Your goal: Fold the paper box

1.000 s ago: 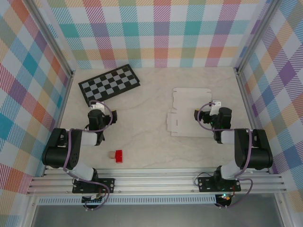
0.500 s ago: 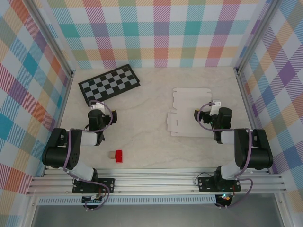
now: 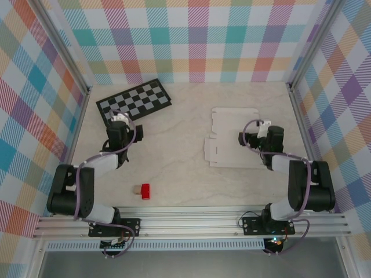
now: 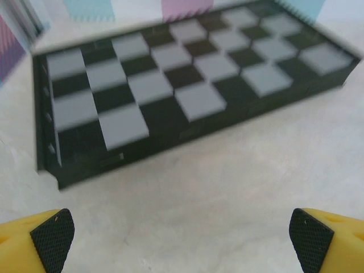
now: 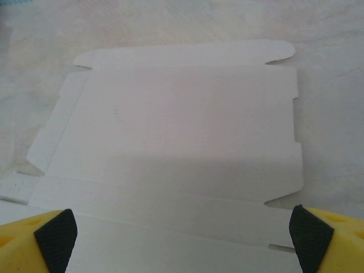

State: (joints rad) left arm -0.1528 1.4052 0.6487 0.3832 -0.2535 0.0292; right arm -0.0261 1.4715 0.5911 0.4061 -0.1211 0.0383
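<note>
Currently paper box (image 3: 235, 139) lies flat (unfolded), right gripper (image 5: 182, 236) spread wide over it; left gripper (image 4: 182, 239) also wide, facing checkerboard (image 4: 170, 85).

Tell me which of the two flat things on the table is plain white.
The paper box, the unfolded sheet with flaps by the right arm's fingers. The checkerboard at the far left is black and grey.

The left arm (image 3: 93, 171) and right arm (image 3: 293, 174) are shown folded, elbows set near the bases, forearms reaching forward. The left end effector (image 4: 182, 234) is seen with jaws spread wide, nothing gripped. The right end effector (image 5: 179, 233) is likewise presented wide and empty.
</note>
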